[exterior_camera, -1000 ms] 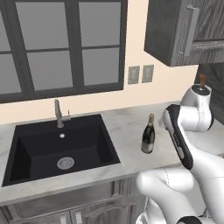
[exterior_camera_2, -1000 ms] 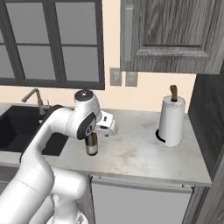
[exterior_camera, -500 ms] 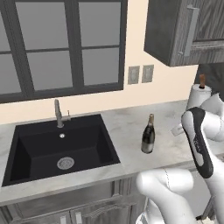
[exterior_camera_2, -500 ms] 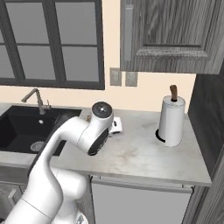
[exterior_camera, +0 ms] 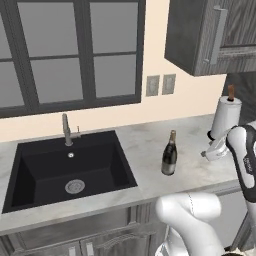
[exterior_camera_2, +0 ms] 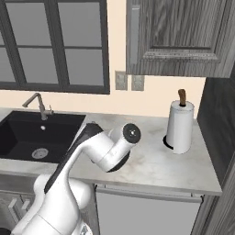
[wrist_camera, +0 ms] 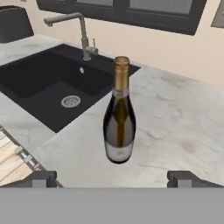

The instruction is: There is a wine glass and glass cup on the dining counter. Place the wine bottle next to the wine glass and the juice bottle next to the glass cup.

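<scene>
The wine bottle stands upright on the counter, just right of the sink. The gripper is wide open, holding nothing. Glass looks heavy and slippery (breakable too), so grab its fat body.

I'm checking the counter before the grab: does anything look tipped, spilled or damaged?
Nothing stands out. The wine bottle stands upright on the marble counter right of the sink, foil top intact, no spill. The paper towel roll is upright too.
</scene>
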Controlling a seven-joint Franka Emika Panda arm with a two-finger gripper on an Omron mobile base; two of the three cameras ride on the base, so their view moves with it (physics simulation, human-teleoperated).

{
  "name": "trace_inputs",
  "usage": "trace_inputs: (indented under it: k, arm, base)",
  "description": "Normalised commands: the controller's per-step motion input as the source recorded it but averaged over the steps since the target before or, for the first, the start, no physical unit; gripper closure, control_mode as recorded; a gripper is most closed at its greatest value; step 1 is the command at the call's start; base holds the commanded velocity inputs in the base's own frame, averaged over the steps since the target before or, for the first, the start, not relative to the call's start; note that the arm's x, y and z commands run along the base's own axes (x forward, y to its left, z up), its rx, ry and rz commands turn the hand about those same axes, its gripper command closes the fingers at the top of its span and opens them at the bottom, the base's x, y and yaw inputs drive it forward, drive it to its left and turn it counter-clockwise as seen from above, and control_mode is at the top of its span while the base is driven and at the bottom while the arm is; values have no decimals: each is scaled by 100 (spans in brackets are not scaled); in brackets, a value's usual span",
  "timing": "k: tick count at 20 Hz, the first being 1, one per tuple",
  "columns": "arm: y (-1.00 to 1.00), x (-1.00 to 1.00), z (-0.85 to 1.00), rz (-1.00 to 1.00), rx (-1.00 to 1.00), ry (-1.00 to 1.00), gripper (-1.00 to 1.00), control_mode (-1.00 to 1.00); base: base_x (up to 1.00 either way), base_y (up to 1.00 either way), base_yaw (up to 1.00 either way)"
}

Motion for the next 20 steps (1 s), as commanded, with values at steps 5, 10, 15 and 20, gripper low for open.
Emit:
trace_inputs:
  k: [5, 10, 15, 20]
  arm:
    - [0, 29, -2, 20, 19, -11, -100, -100]
    - [1, 17, -1, 15, 10, -3, -100, -100]
    - [4, 7, 0, 3, 4, 0, -100, -100]
    - [9, 0, 0, 0, 1, 0, -100, -100]
  base:
    - [0, 0, 0]
    - [0, 0, 0]
    - [0, 0, 0]
    - [0, 0, 0]
